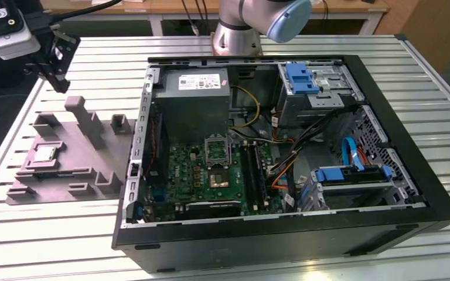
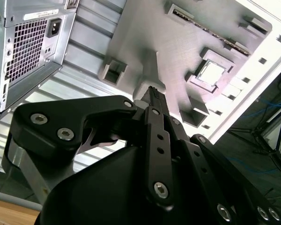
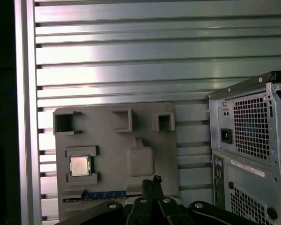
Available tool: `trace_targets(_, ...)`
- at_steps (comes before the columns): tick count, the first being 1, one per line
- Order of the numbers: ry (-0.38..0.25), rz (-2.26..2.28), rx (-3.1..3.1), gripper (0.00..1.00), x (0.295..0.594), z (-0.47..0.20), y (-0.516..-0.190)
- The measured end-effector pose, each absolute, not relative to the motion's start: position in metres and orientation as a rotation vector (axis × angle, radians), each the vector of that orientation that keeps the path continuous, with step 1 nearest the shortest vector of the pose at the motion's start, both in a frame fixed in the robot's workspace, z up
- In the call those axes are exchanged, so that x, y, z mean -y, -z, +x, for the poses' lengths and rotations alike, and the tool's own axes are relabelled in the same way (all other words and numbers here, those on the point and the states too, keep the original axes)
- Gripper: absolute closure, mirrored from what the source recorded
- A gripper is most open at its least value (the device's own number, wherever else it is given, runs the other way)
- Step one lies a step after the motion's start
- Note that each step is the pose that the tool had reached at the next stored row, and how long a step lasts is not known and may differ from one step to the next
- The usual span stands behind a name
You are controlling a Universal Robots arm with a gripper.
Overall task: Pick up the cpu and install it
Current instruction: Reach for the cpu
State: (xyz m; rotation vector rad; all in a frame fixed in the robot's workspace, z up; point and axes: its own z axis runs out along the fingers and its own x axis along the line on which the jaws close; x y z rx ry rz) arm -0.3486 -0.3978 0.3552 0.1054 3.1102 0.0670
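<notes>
The cpu (image 1: pixel 44 154) is a small silvery square lying flat in a recess of the grey plastic tray (image 1: pixel 70 171), on the exterior view's left. It also shows in both wrist views, cpu (image 2: pixel 210 71) and cpu (image 3: pixel 79 166), on the tray (image 2: pixel 178 42) (image 3: pixel 107 154). My gripper (image 1: pixel 61 88) hangs high above the tray's far end, well off the chip. Its black fingers (image 3: pixel 154 182) meet at the tips, shut and holding nothing. In the second wrist view the gripper (image 2: pixel 152 93) points at the tray's tall block.
The open computer case (image 1: pixel 381 152) lies on the slatted table (image 1: pixel 45 234), right of the tray. Inside are the green motherboard (image 1: pixel 201 178) with its metal-framed socket (image 1: pixel 215 150), the power supply box (image 1: pixel 194 93), cables and blue drive brackets. The case's rear panel (image 3: pixel 253 140) stands near the tray.
</notes>
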Motion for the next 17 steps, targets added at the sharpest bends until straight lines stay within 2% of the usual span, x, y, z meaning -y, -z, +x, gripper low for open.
trace_targets(17,-0.067,0.105,-3.11,0.89,0.3978,-0.3591,-0.355)
